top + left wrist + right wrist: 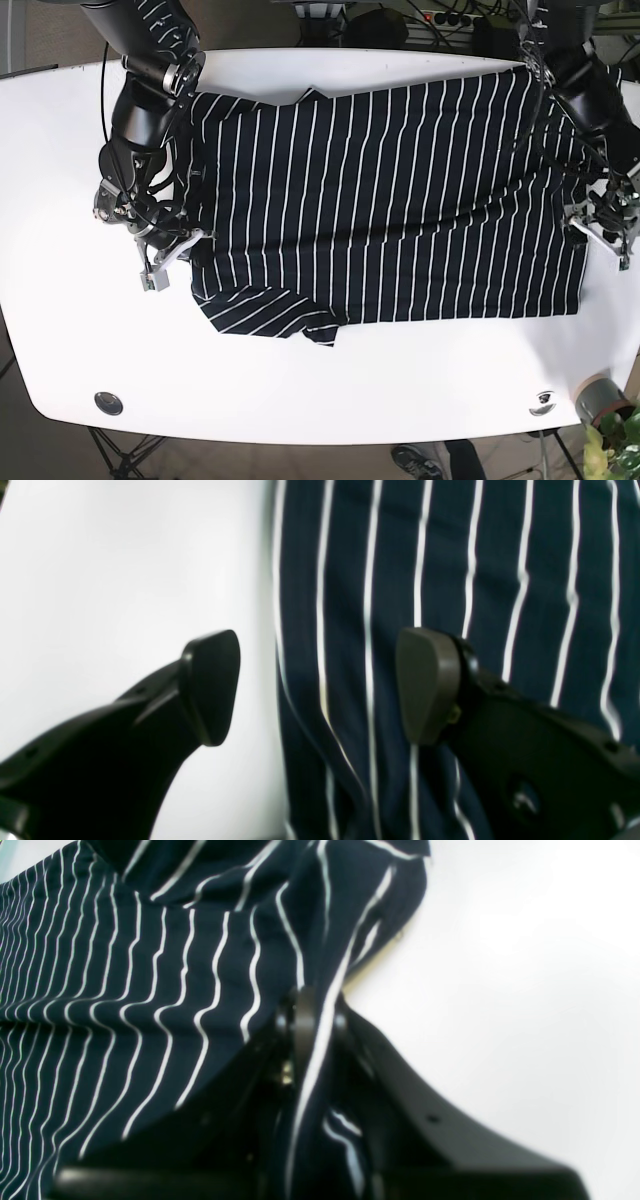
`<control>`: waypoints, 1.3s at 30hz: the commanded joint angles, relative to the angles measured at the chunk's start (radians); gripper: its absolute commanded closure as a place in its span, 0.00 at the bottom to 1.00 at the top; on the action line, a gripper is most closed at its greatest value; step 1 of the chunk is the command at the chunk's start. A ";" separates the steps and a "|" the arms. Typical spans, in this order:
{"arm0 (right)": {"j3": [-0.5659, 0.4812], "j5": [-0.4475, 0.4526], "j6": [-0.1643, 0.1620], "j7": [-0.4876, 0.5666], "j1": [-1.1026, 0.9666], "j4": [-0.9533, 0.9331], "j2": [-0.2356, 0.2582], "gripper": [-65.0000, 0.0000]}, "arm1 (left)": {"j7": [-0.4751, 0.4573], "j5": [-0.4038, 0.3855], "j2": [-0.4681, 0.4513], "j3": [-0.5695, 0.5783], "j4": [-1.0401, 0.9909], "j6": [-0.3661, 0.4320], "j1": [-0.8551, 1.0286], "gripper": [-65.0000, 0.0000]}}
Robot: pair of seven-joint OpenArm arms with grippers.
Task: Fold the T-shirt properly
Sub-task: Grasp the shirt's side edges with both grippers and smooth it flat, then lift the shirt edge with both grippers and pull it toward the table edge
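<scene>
On the white surface (pixel 60 200) the striped T-shirt (pixel 390 200) lies spread out. At its left edge the right claw (pixel 312 1012) pinches soft, floppy cloth. At its right edge the left claw (pixel 317 687) is open, holding nothing.

Bare white worktop (pixel 400 390) runs wide along the near edge, free passage for either hand. The T-shirt (pixel 400 200) covers the middle and far side. Near the front right corner a small grey pot (pixel 598 398) stands out of the way.
</scene>
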 commanded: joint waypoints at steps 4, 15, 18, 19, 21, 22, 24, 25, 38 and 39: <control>-0.002 -0.045 -0.023 -0.041 0.010 0.004 0.006 0.96 | -0.073 0.000 -0.075 0.004 -0.156 -0.001 -0.109 0.29; -0.002 -0.045 -0.022 -0.041 0.011 0.004 0.006 0.96 | -0.171 -0.001 -0.117 0.006 -0.483 -0.004 -0.213 0.29; -0.002 -0.045 -0.022 -0.041 0.011 0.004 0.006 0.96 | -0.171 -0.004 -0.109 0.006 -0.504 -0.004 -0.216 0.29; -0.002 -0.045 -0.022 -0.041 0.011 0.004 0.006 0.96 | -0.171 -0.004 -0.108 0.006 -0.506 -0.006 -0.216 0.29; -0.002 -0.045 -0.022 -0.041 0.011 0.004 0.006 0.96 | -0.171 -0.006 -0.103 0.014 -0.509 -0.006 -0.214 0.29; -0.002 -0.045 -0.022 -0.041 0.011 0.004 0.006 0.96 | -0.171 -0.006 -0.094 0.026 -0.509 -0.006 -0.214 0.29; -0.002 -0.045 -0.023 -0.041 0.011 0.004 0.006 0.96 | -0.166 -0.006 -0.078 0.050 -0.506 -0.007 -0.211 0.29; -0.002 -0.045 -0.023 -0.041 0.011 0.004 0.006 0.96 | -0.166 -0.007 -0.074 0.066 -0.506 -0.007 -0.211 0.29; 0.000 -0.045 -0.022 -0.041 0.011 0.004 0.006 0.96 | -0.174 -0.009 -0.069 0.086 -0.504 -0.128 -0.181 0.72; 0.000 -0.045 -0.022 -0.041 0.011 0.004 0.006 0.96 | -0.180 -0.009 -0.069 0.086 -0.504 -0.128 -0.181 0.79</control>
